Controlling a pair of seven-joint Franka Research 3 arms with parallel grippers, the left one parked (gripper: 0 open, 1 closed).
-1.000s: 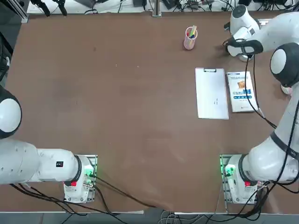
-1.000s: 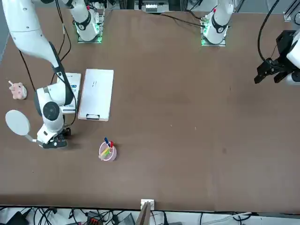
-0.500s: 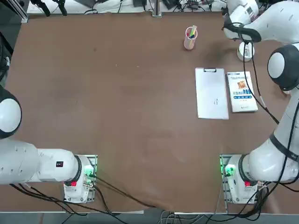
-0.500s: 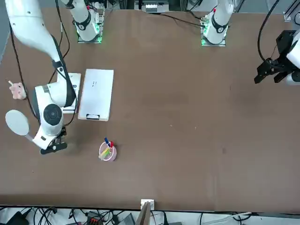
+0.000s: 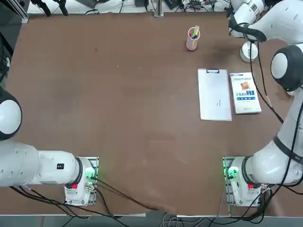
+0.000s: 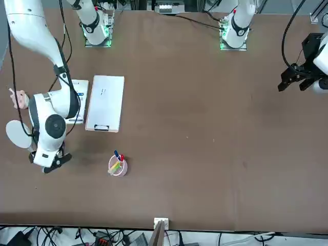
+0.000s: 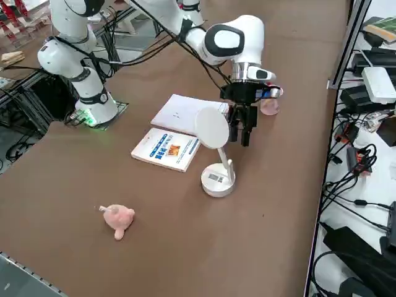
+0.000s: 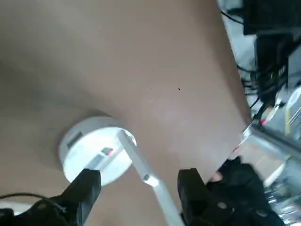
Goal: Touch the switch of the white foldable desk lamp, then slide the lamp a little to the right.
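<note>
the right gripper [image 8: 139, 177] has its two black fingers [image 8: 88, 190] spread wide apart, with bare room on the inner side of each, and nothing is clasped. in the wrist view the slim arm [image 8: 148, 174] of the white foldable desk lamp [image 7: 218, 180] runs through the gap, though from that angle i can't fairly say whether it lies between the fingertips or just beyond them. the lamp stands unfolded on its round base [image 8: 106, 153], a small red-marked patch on the base's top, its pale oblong head [image 7: 211, 127] raised on the angled arm. reading the top view as a clock centred on the table [image 5: 142, 109], the lamp is at about two o'clock, under and beside the right arm's wrist. now centre the clock on the lamp's base: the white boxed book [image 5: 245, 93] lies at six, the clipboard [image 5: 215, 94] with its white sheet at about seven, just beside the book, and the pink pen cup [image 5: 192, 42] with its markers between nine and ten, well apart. the pink pig figure [image 7: 118, 218] sits between four and five, mostly hidden by the robot's arm from overhead.
</note>
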